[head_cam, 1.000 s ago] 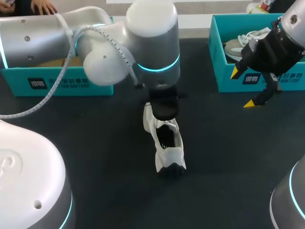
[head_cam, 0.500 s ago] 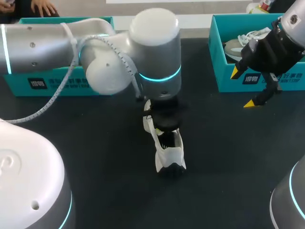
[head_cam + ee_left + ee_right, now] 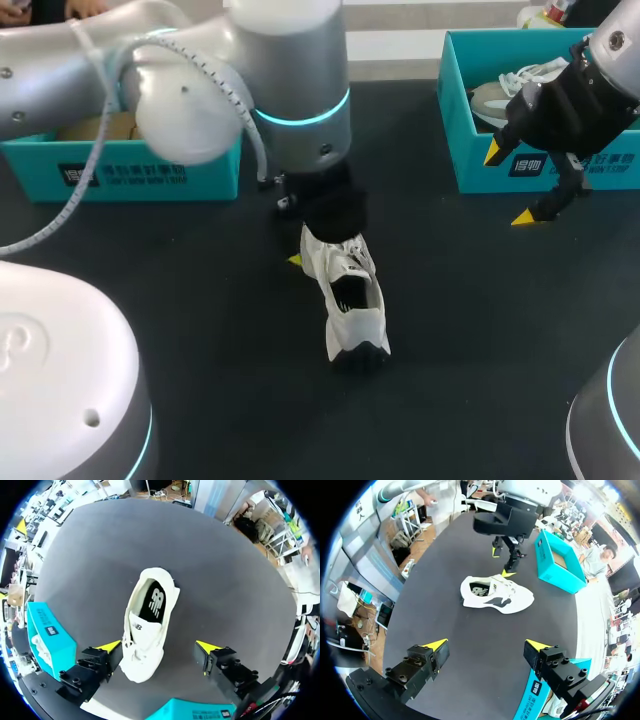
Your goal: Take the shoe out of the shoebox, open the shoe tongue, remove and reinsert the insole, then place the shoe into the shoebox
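The white shoe lies mid-desk, toe toward 12 o'clock, between the spread, empty fingers of the left end effector. It is probably light with a soft upper, so the firmer heel collar looks the best hold. The right end effector hangs released at 2 o'clock.

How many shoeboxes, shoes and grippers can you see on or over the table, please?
Shoeboxes: 2 (left box, right box)
Shoes: 2 (white shoe on the table, second shoe in the right box)
Grippers: 2 (left gripper, right gripper, both open)
Total: 6
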Robot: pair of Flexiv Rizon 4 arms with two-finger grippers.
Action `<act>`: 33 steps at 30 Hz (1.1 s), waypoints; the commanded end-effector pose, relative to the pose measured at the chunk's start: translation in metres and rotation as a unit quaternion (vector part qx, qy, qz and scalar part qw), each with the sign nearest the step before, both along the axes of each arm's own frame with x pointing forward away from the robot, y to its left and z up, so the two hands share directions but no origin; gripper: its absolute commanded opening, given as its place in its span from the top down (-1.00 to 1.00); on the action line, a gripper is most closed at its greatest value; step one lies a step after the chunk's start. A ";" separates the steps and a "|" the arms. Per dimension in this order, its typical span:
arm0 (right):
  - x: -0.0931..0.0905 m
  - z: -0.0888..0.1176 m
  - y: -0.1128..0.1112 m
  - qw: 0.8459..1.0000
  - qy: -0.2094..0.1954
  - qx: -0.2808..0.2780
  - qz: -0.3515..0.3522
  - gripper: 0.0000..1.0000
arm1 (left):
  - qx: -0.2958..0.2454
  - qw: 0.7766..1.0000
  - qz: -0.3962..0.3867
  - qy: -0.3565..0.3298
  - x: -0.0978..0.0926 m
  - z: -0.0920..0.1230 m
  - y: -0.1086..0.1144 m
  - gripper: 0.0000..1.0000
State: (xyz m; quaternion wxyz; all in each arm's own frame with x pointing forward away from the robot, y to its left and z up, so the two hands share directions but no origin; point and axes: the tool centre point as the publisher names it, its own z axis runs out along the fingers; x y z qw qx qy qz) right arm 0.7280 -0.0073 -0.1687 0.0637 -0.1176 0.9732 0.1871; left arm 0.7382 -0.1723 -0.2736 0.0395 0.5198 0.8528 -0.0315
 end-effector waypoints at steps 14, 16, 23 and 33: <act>0.002 -0.001 0.001 1.000 0.001 -0.001 0.000 -1.00 | -0.005 0.881 0.473 -0.013 -0.053 0.002 -0.013 -1.00; 0.002 -0.001 0.001 1.000 0.001 -0.001 0.000 -1.00 | -0.017 0.879 0.477 -0.015 -0.062 -0.001 -0.016 -1.00; 0.002 -0.001 0.001 1.000 0.001 -0.001 0.000 -1.00 | -0.042 0.864 0.502 -0.015 -0.091 -0.025 -0.031 -1.00; 0.002 -0.001 0.001 1.000 0.001 -0.001 0.000 -1.00 | -0.070 0.814 0.576 -0.025 -0.097 -0.059 -0.044 -0.95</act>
